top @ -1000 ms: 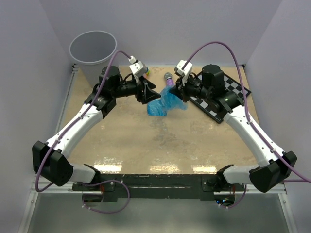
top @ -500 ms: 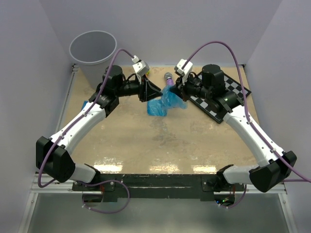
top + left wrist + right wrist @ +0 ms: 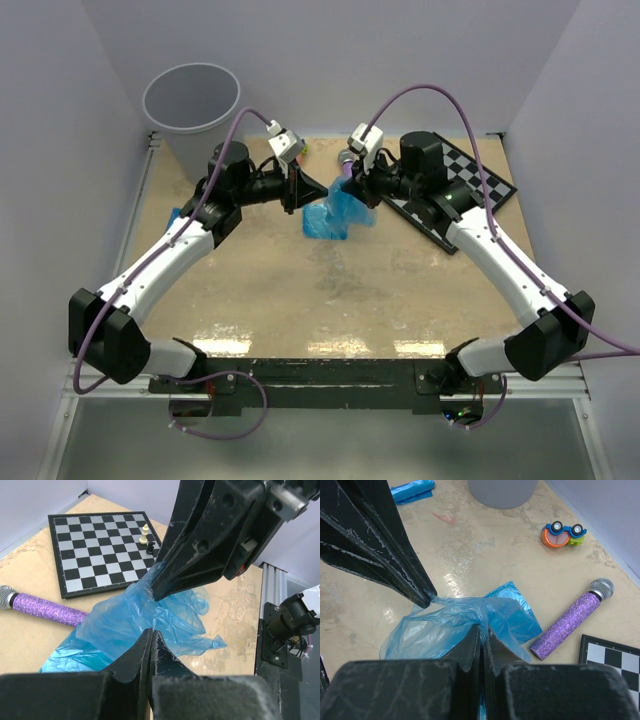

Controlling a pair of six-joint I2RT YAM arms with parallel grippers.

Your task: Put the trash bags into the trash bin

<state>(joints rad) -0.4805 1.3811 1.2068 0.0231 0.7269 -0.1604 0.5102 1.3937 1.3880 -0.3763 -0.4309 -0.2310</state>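
Note:
A crinkly blue trash bag (image 3: 330,218) hangs stretched between my two grippers over the middle of the table. The left gripper (image 3: 318,190) is shut, pinching the film's left edge; its closed tips (image 3: 151,631) meet against the bag (image 3: 115,625). Facing it, the right gripper (image 3: 347,187) is shut on a fold of the same bag (image 3: 450,625), with film caught between its tips (image 3: 482,628). A second, small blue trash bag (image 3: 175,214) lies on the table at the left (image 3: 412,490). The grey trash bin (image 3: 190,100) stands at the back left corner.
A purple glittery microphone (image 3: 346,160) lies just behind the held bag (image 3: 570,625). A chessboard (image 3: 470,185) with a few pieces (image 3: 145,539) sits at the right rear. A small orange and blue toy (image 3: 563,534) rests near the back wall.
The left gripper went from open to shut on the bag's left edge. The right arm shifted slightly left with the bag, which is now held by both.

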